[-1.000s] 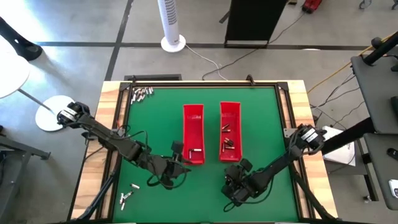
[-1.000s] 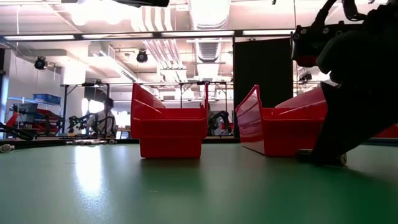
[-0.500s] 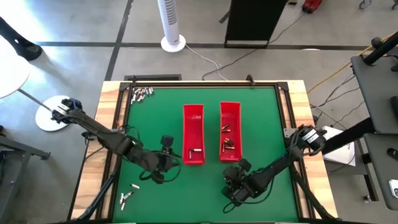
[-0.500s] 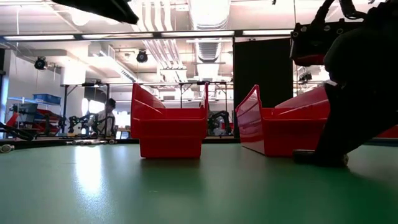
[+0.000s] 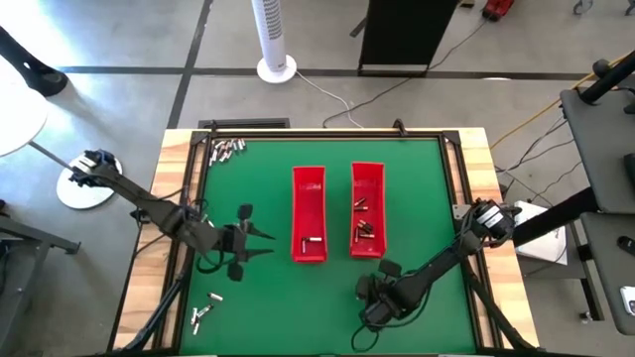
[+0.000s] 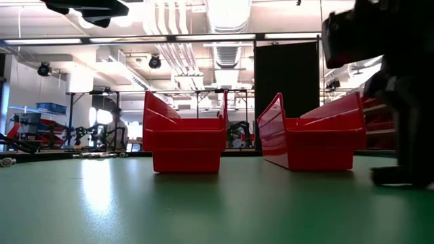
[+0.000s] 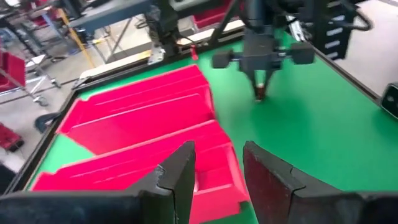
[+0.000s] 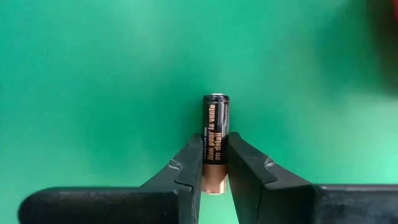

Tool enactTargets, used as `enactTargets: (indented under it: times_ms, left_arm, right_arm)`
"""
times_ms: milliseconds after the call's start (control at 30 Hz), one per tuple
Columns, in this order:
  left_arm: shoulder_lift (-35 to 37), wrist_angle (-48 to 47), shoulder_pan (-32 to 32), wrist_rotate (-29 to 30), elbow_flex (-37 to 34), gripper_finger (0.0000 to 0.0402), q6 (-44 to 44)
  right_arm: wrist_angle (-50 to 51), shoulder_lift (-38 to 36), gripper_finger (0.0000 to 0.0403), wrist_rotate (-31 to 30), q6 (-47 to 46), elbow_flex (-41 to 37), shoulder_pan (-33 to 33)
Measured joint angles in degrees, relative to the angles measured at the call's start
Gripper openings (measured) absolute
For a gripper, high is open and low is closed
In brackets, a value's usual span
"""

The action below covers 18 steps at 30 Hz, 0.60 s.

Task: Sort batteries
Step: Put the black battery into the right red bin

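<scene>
As seen past its own two dark fingers point(image 8: 191, 163) in the right wrist view, the right tool point(image 8: 215, 163) is clenched on a single battery point(image 8: 216, 140), black with a copper end and gold lettering, held lengthwise between the pads over bare green mat. Only this view shows the grasp up close. From above, the right tool point(image 5: 373, 295) appears merely as a dark mass near the front of the bench point(image 5: 417, 198), just in front of the right red tray point(image 5: 368, 210), and the battery itself cannot be made out. At table height the same arm is a dark silhouette at the picture's right edge, its tip resting on or just above the green surface.

Farther out, the left tool point(image 5: 256, 241) hangs released and empty left of the left red tray point(image 5: 309, 214), its fingers pointing toward that tray. The left wrist view confirms the gap between its fingers point(image 7: 180, 175) and looks across both trays to the right arm beyond.

Other batteries show best from above: several in the right tray point(image 5: 363, 231), two in the left tray point(image 5: 313, 240), a loose cluster at the far left corner point(image 5: 226, 149), and a few at the near left corner point(image 5: 203, 312).
</scene>
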<state>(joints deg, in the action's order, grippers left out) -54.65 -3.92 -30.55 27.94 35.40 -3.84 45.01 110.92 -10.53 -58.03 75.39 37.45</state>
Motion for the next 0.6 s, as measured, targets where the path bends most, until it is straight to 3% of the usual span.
enactTargets:
  times_ms: [600]
  left_arm:
    - [-0.10, -0.04, 0.00, 0.34, 0.82, 0.0116, -0.08]
  right_arm:
    - [-0.28, 3.45, 0.0054, 2.90, 1.69, -0.61, -0.39]
